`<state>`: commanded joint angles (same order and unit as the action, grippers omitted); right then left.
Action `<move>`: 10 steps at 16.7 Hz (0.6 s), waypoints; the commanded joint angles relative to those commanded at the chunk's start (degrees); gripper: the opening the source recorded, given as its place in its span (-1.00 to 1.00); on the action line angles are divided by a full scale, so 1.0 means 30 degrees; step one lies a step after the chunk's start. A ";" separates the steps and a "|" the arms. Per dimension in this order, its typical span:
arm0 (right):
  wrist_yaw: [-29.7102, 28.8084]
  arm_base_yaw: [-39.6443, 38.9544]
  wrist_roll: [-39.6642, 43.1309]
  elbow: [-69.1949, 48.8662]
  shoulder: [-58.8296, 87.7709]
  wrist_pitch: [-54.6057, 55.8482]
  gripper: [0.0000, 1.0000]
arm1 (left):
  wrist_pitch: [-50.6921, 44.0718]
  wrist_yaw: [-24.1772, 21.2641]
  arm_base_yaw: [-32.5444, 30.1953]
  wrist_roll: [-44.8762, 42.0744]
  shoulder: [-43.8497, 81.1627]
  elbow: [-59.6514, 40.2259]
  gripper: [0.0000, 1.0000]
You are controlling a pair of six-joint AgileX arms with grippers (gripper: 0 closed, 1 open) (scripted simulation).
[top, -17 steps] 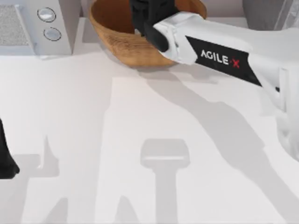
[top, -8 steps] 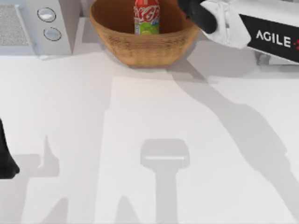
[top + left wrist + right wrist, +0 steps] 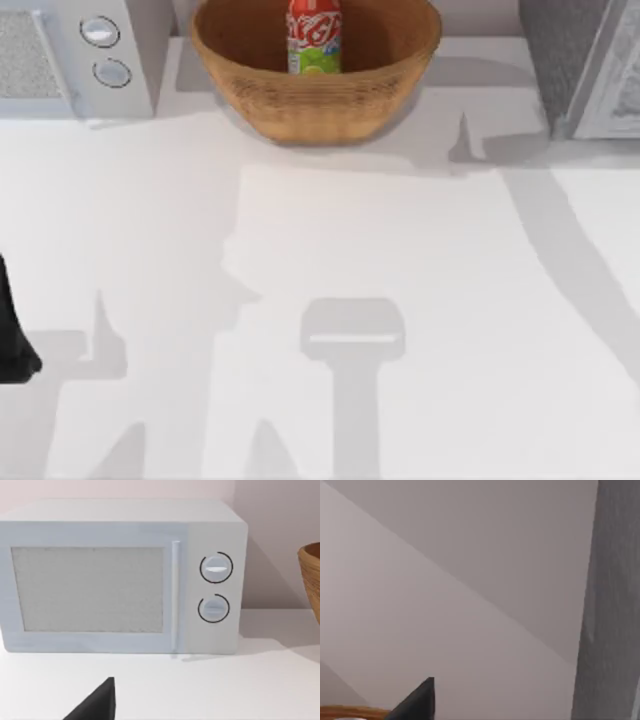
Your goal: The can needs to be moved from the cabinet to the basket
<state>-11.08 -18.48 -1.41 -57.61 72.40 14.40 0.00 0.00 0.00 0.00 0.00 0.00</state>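
Note:
The red can (image 3: 314,36) stands upright inside the wicker basket (image 3: 310,100) at the back middle of the table, with nothing touching it. At the back right is the cabinet (image 3: 565,60), dark grey side toward the basket and its pale door beside that. My right gripper is pulled back and up near the cabinet's grey side (image 3: 615,605); one dark fingertip (image 3: 417,702) shows, with the basket rim (image 3: 350,711) beside it and nothing held. My left gripper (image 3: 12,345) is parked at the table's left edge, one fingertip (image 3: 95,702) in its wrist view.
A white microwave (image 3: 60,60) with two round knobs sits at the back left, left of the basket; its front (image 3: 120,580) faces my left wrist camera. The white tabletop (image 3: 350,300) carries arm shadows.
My right arm let go of the can in the basket, swung right and withdrew out of the top view. The can stays upright. The left arm has not moved.

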 joint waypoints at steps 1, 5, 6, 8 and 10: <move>0.0604 0.0589 0.0013 0.1986 -0.2612 -0.0381 1.00 | 0.0000 0.0000 0.0000 0.0000 0.0000 0.0000 1.00; 0.2466 0.2861 0.0121 0.9448 -1.2346 -0.1985 1.00 | 0.0000 0.0000 0.0000 0.0000 0.0000 0.0000 1.00; 0.2792 0.3385 0.0159 1.1108 -1.4424 -0.2384 1.00 | 0.0000 0.0000 0.0000 0.0000 0.0000 0.0000 1.00; 0.3279 0.4339 0.0243 1.4075 -1.7988 -0.3146 1.00 | 0.0000 0.0000 0.0000 0.0000 0.0000 0.0000 1.00; 0.3565 0.5130 0.0328 1.6457 -2.0754 -0.3820 1.00 | 0.0000 0.0000 0.0000 0.0000 0.0000 0.0000 1.00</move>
<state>-0.39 -3.09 -0.43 -8.24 10.14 2.94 0.00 0.00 0.00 0.00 0.00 0.00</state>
